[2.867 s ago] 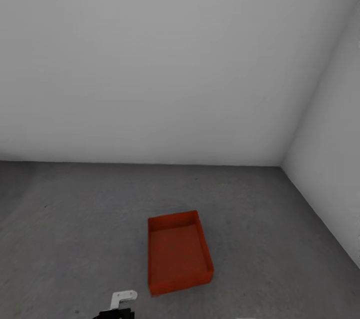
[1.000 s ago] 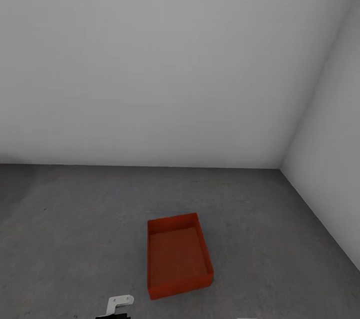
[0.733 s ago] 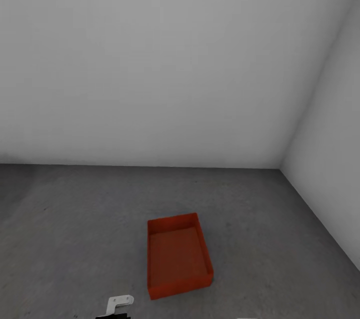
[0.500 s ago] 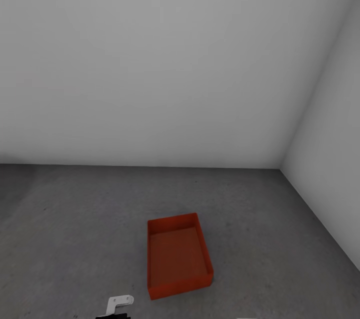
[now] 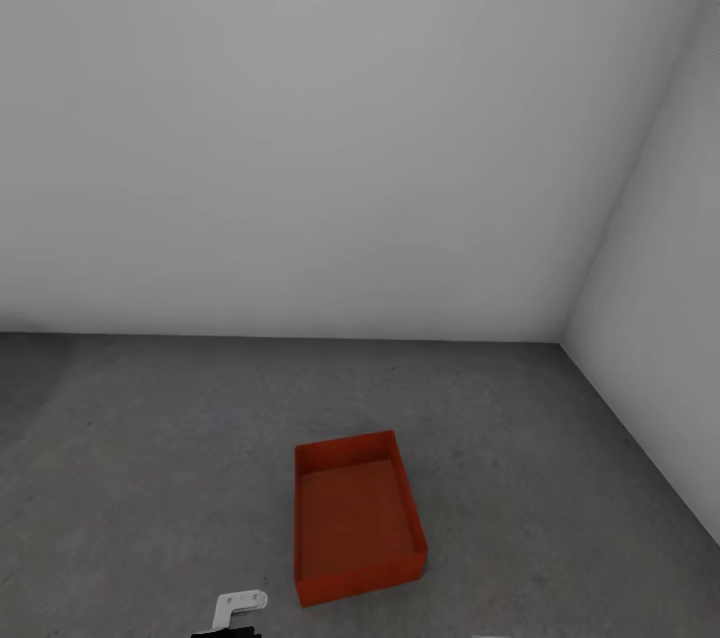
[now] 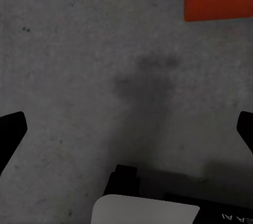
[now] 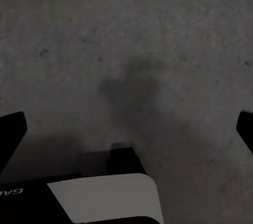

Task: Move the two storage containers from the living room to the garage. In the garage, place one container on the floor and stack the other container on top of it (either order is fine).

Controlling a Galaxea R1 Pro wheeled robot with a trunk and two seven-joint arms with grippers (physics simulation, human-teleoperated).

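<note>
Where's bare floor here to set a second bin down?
Bare floor stretches left of the storage container, behind it up to the back wall, and right of it toward the side wall. Nothing looks crowded.

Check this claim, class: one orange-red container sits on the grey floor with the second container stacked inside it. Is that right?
Not quite. The head view shows the orange-red container on the grey floor, but its inside is empty; no second container is stacked in it.

One orange-red storage container (image 5: 357, 518) sits open-side up on the dark grey floor (image 5: 150, 458) near a pale wall corner (image 5: 560, 333)
</note>
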